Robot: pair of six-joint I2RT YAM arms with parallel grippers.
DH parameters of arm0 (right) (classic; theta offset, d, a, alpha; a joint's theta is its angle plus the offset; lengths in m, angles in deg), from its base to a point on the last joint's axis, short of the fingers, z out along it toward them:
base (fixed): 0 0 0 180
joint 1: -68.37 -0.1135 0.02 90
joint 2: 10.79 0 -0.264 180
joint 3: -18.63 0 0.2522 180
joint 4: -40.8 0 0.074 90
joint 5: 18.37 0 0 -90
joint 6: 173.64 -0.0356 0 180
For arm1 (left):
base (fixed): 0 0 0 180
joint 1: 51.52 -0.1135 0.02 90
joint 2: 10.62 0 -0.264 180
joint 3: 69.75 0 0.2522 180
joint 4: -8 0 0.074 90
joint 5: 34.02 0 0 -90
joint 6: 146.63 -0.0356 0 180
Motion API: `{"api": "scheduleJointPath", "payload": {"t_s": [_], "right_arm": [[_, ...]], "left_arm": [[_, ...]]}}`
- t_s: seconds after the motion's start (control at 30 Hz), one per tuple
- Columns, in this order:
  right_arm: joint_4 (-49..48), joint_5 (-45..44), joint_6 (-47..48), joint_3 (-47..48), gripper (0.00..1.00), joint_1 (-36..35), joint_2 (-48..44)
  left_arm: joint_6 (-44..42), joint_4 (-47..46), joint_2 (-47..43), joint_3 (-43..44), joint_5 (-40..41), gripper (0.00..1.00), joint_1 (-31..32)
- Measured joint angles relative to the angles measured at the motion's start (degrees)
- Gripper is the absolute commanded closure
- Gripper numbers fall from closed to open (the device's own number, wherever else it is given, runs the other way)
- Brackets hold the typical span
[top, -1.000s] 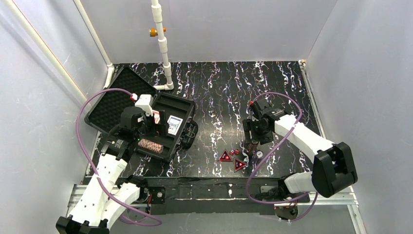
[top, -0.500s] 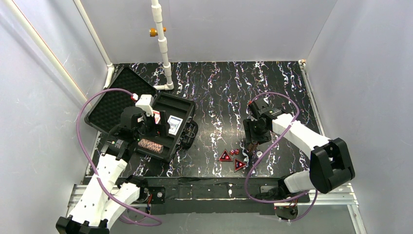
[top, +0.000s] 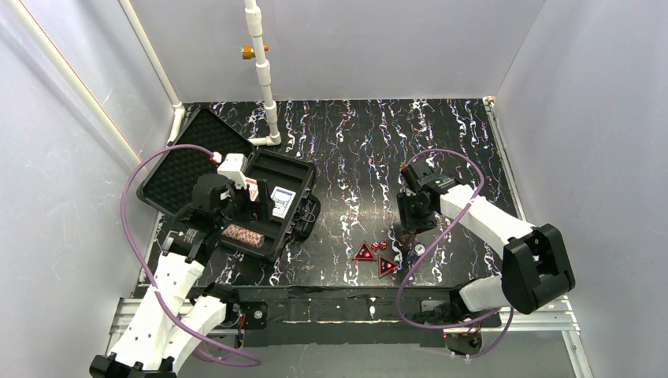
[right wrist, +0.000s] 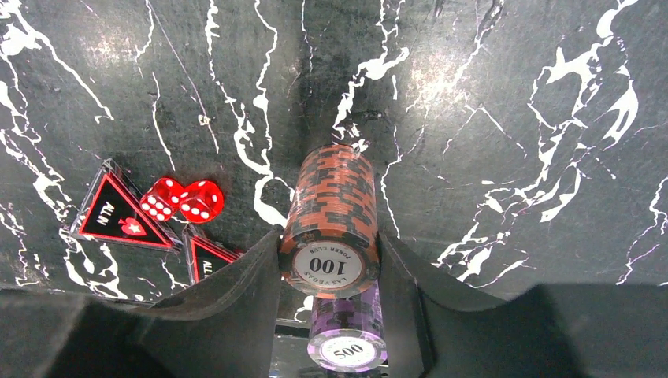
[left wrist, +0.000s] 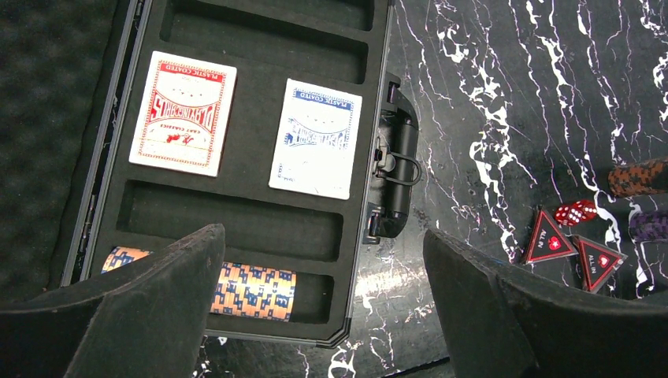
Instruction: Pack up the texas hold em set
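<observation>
The black case (top: 183, 167) lies open at the left, its foam tray (left wrist: 236, 216) holding a red deck (left wrist: 183, 112), a blue deck (left wrist: 317, 136) and an orange-blue chip stack (left wrist: 254, 291). My left gripper (left wrist: 321, 236) hovers open over the tray's near corner, holding nothing. On the table, my right gripper (right wrist: 329, 252) is shut on an orange chip stack (right wrist: 331, 213) marked 100, and a purple chip stack (right wrist: 346, 331) marked 500 lies just beneath it. Two red triangles (right wrist: 118, 211) (right wrist: 206, 260) and two red dice (right wrist: 181, 199) lie to the left of the fingers.
A white pipe (top: 264, 79) runs down the back wall to the table near the case lid. The case handle (left wrist: 398, 169) sticks out towards the table's middle. White walls close in on three sides. Purple cables loop off both arms.
My right gripper's jaws have narrowed onto the orange chip stack, and the arm has shifted slightly left. The left arm has barely moved.
</observation>
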Motion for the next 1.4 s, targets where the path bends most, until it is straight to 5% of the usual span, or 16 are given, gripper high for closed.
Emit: {"api": "scheduleJointPath", "payload": {"t_s": [0.07, 0.73, 1.4], "right_arm": [[-0.2, 0.1, -0.1, -0.3, 0.99, -0.1, -0.5], [5.3, 2.5, -0.7, 8.1, 0.99, -0.6, -7.8], [-3.8, 27.8, 1.5, 10.8, 0.99, -0.7, -6.9]], "left_arm": [[0.0, 0.0, -0.1, -0.1, 0.2, 0.04, 0.5], [-1.0, -1.5, -1.6, -2.2, -4.5, 0.04, 1.9], [-6.8, -16.6, -2.9, -11.3, -26.8, 0.06, 2.5]]}}
